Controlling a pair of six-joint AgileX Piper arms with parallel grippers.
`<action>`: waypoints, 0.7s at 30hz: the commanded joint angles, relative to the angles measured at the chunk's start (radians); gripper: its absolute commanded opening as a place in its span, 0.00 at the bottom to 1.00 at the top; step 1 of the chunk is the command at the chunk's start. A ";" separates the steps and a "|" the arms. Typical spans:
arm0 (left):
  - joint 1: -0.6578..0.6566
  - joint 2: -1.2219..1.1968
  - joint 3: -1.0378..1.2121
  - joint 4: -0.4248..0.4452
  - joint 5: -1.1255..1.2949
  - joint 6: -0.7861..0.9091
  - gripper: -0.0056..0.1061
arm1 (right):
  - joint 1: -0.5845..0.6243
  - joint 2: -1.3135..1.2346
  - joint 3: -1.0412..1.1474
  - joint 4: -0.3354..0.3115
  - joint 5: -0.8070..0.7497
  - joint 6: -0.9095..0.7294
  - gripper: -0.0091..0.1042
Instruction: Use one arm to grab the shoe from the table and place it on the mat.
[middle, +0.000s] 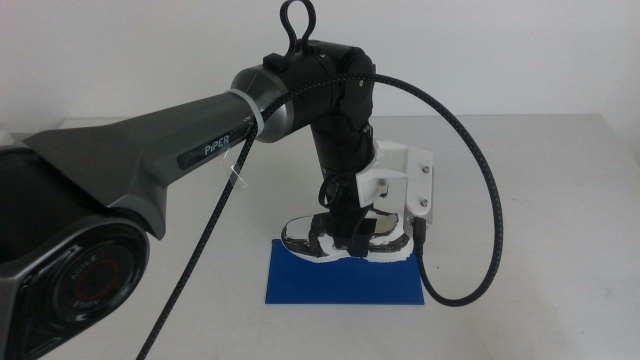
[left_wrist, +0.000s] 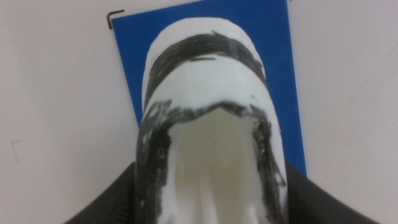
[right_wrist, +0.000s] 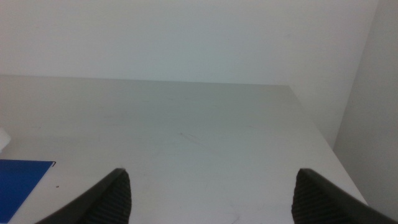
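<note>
Reaching in from the left, the arm (middle: 180, 140) holds the shoe (middle: 345, 238) with its left pincer (middle: 345, 225) clamped across the opening, sole resting on or just above the blue mat (middle: 340, 280) on the white bench (middle: 540, 200). Placing seems nearly done; next, likely release and lift. The right pincer (right_wrist: 211, 196) waits, jaws apart.

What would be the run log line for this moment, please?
left gripper: shut on shoe, over mat | right gripper: open, waiting above table | shoe contact with mat: cannot tell
</note>
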 joint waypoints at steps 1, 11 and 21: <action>-0.005 -0.063 -0.034 -0.029 0.092 0.031 0.04 | -0.005 -0.020 -0.010 -0.008 -0.079 -0.013 0.67; -0.005 -0.063 -0.034 -0.034 0.092 -0.088 0.04 | -0.005 -0.020 -0.010 -0.008 -0.079 -0.013 0.67; -0.005 -0.061 -0.024 -0.035 0.092 -0.127 0.04 | -0.005 -0.020 -0.010 -0.008 -0.079 -0.013 0.67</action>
